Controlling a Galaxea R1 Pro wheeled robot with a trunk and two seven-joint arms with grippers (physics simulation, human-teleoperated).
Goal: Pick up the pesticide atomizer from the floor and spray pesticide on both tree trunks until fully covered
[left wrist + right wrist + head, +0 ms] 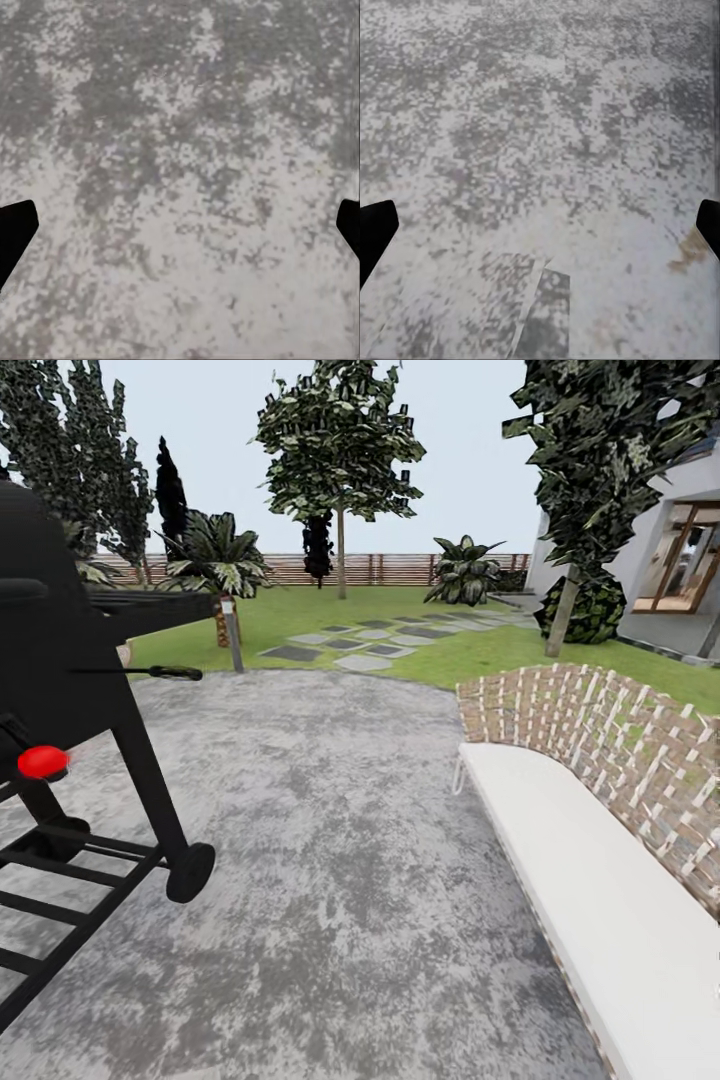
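The robot stands on a mottled grey patio (330, 880), facing the lawn (300, 615), so this looks like travel toward the garden. A black grill (70, 690) stands on the left and a white bench (590, 900) with a woven back on the right. The left hand (180, 225) and right hand (540, 225) both point down at bare paving, fingers spread wide and gripping nothing. I cannot find the spray bottle. A tree (340, 450) rises beyond the stepping stones (365, 640), near the fence (400, 568).
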